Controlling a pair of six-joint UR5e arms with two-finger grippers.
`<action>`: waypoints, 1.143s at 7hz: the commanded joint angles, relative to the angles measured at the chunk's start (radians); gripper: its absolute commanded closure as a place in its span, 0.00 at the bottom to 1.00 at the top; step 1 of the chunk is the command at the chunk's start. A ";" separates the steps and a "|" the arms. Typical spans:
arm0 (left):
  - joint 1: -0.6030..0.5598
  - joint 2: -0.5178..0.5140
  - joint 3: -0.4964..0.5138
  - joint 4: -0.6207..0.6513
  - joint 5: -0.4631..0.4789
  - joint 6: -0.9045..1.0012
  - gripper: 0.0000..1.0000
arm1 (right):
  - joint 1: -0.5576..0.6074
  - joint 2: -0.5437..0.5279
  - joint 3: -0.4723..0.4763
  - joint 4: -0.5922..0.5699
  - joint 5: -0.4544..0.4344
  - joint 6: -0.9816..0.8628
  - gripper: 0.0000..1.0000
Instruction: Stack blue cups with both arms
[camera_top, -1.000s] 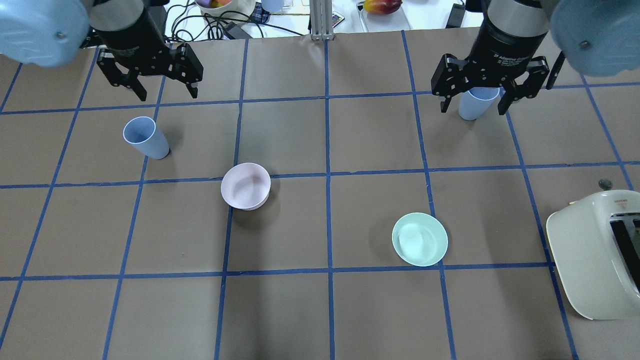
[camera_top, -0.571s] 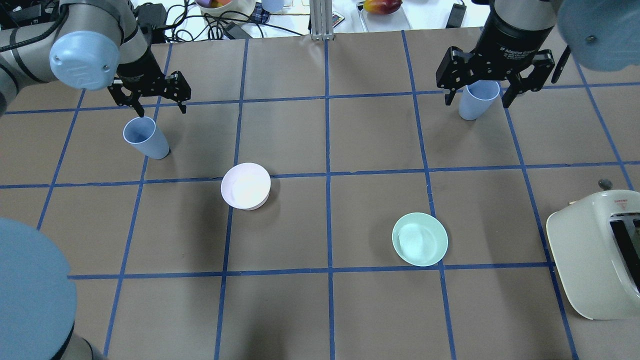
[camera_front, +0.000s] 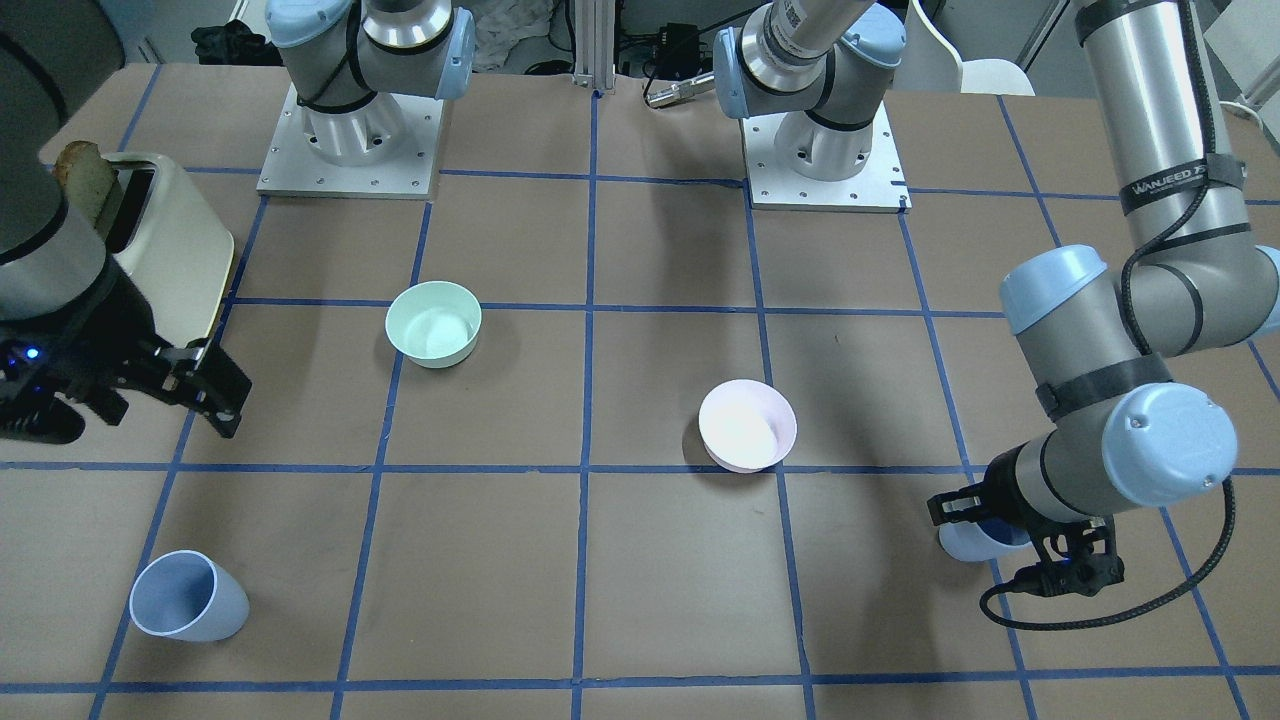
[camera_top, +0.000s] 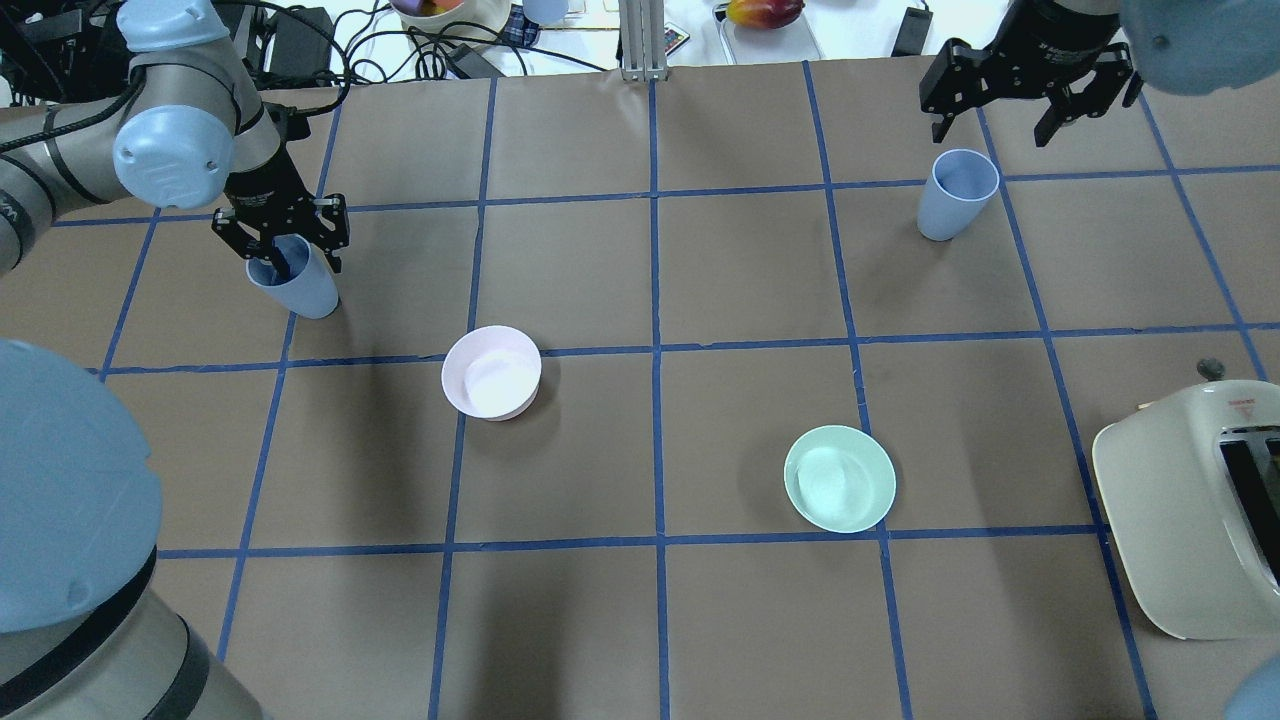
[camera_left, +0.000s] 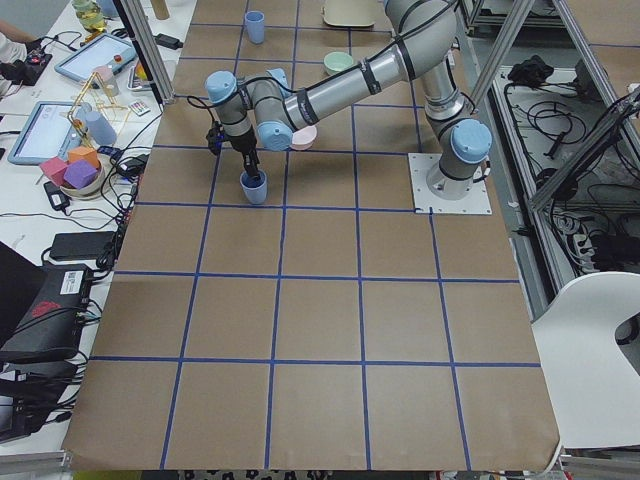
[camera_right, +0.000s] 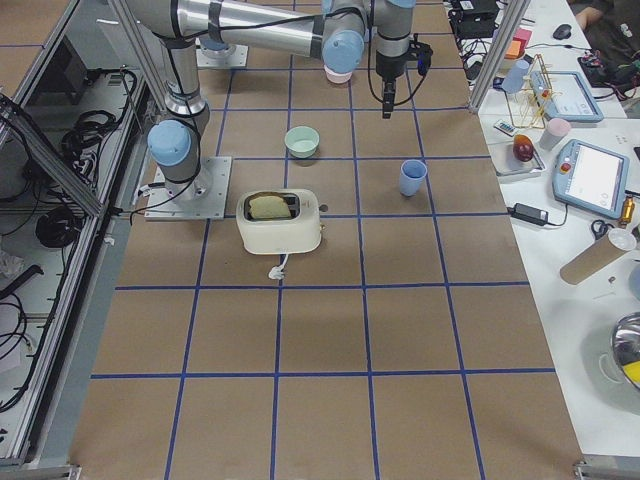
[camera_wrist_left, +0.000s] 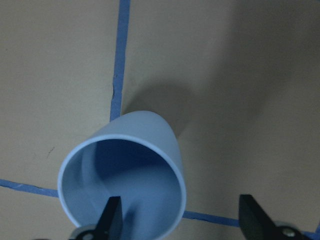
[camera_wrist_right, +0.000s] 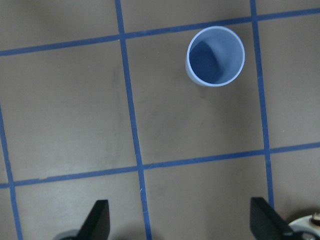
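Observation:
Two light-blue cups stand upright on the brown table. The left cup (camera_top: 303, 287) is at the far left, and my left gripper (camera_top: 290, 258) is down at its rim. In the left wrist view the gripper (camera_wrist_left: 182, 220) is open, with one finger (camera_wrist_left: 112, 217) inside the cup (camera_wrist_left: 145, 135) and the other outside its wall. The right cup (camera_top: 955, 195) stands free at the far right. My right gripper (camera_top: 990, 135) is open and raised beyond it. The right wrist view looks down on that cup (camera_wrist_right: 215, 56) from high above.
A pale pink bowl (camera_top: 491, 372) sits left of centre. A mint-green bowl (camera_top: 839, 478) sits right of centre. A cream toaster (camera_top: 1190, 505) stands at the right edge and holds toast (camera_front: 75, 165). Cables and clutter lie beyond the far edge.
My left gripper came down and forward onto the left cup's rim. My right gripper pulled back away from the right cup, which did not move.

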 joint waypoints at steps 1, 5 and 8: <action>-0.016 -0.001 -0.005 0.004 0.000 -0.004 1.00 | -0.059 0.124 -0.059 -0.039 0.000 -0.050 0.00; -0.360 -0.011 0.207 -0.026 -0.058 -0.336 1.00 | -0.094 0.276 -0.080 -0.158 0.006 -0.053 0.00; -0.636 -0.038 0.234 -0.133 -0.084 -0.485 1.00 | -0.094 0.327 -0.079 -0.167 0.002 -0.056 0.00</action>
